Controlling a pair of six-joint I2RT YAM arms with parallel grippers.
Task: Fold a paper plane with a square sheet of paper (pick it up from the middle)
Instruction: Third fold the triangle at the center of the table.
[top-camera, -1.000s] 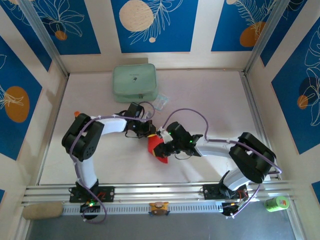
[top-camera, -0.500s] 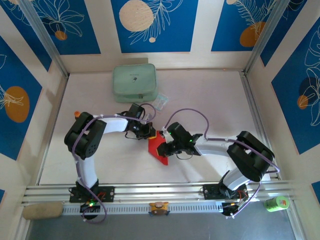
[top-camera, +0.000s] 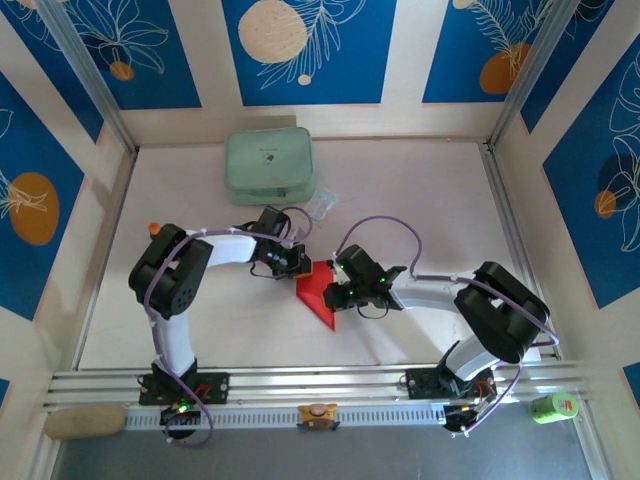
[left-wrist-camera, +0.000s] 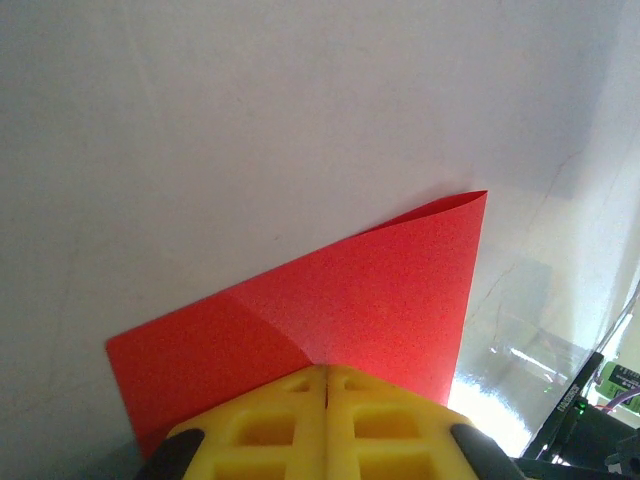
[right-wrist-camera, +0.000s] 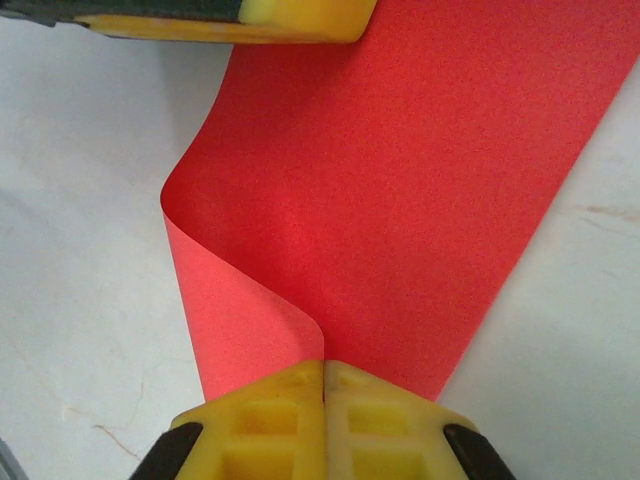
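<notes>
Since a second ago the square sheet of paper (top-camera: 316, 294) has gone from a raised, curled bundle with a dark shadowed fold to a flatter red triangle, its long point aimed at the near edge of the tabletop (top-camera: 430, 200). The right gripper (top-camera: 338, 286) has drawn back a little toward the far edge, and the left arm's elbow has shifted slightly inward. The sheet sits about the middle of the tabletop, between the two grippers. The left arm reaches in from the left with its elbow bent high and its forearm running rightward. The left gripper (left-wrist-camera: 326, 370) is clenched on one edge of the paper (left-wrist-camera: 350, 290), yellow fingers pressed together. The right arm stretches leftward from its base, forearm low. The right gripper (right-wrist-camera: 324, 365) is likewise clamped on the paper (right-wrist-camera: 410, 170), which curls up from the table into the seam between its fingers, with a left-gripper fingertip just touching the sheet's far corner. A pale green pouch (top-camera: 268, 165) and a small clear plastic packet (top-camera: 322, 206) lie toward the far edge, well apart from the sheet.
</notes>
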